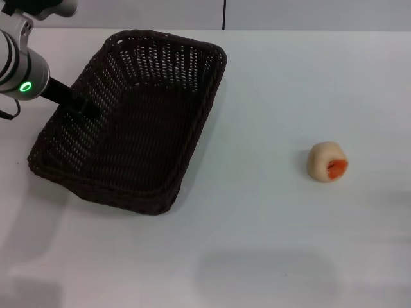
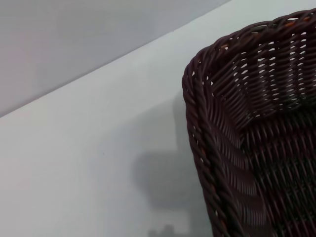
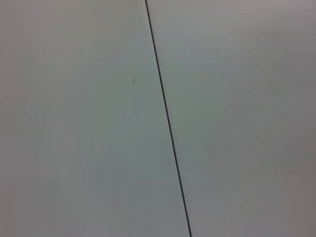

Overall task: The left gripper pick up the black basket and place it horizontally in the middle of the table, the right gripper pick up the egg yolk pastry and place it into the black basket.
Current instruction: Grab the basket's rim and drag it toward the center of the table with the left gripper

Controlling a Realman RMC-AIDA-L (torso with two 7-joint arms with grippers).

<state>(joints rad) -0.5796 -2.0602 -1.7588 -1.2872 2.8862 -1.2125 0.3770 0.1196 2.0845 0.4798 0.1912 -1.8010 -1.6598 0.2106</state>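
The black basket [image 1: 204, 106] lies on the left half of the white table [image 1: 270, 250], turned at a slant with its long sides running from near left to far right. My left gripper [image 1: 82, 108], a black tip on a grey-white housing with a green ring light, reaches from the left onto the basket's left long rim. The left wrist view shows one braided corner of the basket [image 2: 217, 163] close up, with the table [image 2: 89, 163] beside it. The egg yolk pastry [image 1: 328, 162] sits alone on the right side of the table, orange patch facing me. The right gripper is out of view.
The table's far edge meets a grey wall with a dark vertical seam [image 1: 224, 14]. The right wrist view shows only flat grey panels with a dark seam [image 3: 168, 123]. White tabletop separates the basket from the pastry.
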